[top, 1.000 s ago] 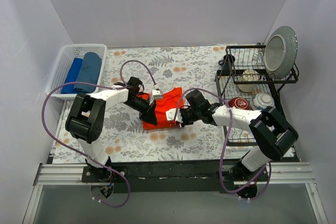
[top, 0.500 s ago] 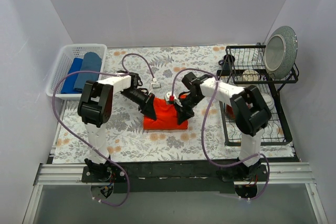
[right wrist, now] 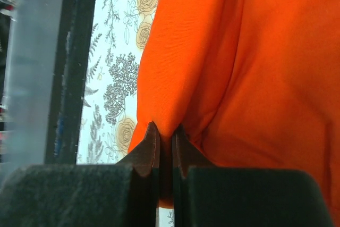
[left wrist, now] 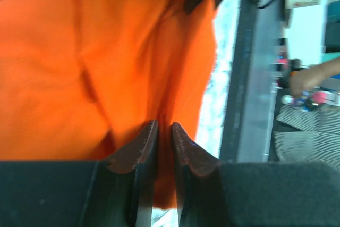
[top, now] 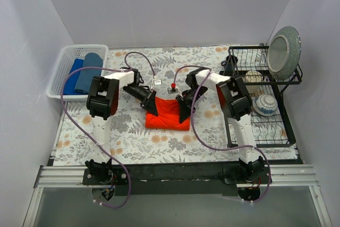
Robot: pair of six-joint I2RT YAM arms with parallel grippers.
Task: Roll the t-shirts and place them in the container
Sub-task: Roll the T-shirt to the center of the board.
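An orange-red t-shirt [top: 169,116] lies folded into a compact rectangle in the middle of the floral table. My left gripper [top: 151,107] is at its left edge, shut on a fold of the orange cloth [left wrist: 79,51], which sits between the tips of that gripper [left wrist: 163,126]. My right gripper [top: 184,111] is at the shirt's right edge. In the right wrist view this gripper [right wrist: 166,128] is shut on a pinched ridge of the t-shirt [right wrist: 255,67]. A royal blue t-shirt [top: 73,75] and a dusty blue t-shirt [top: 90,71] lie rolled in the white basket [top: 59,66].
A black dish rack [top: 265,131] stands at the right with a grey plate [top: 284,45] upright in it and a patterned bowl [top: 264,103]. Purple cables loop from both arms over the table. The table's front rail [top: 175,176] runs along the near edge.
Both arms still reach in from the near side. The grippers stayed on the orange-red shirt, which went from crumpled to a flatter rectangle.
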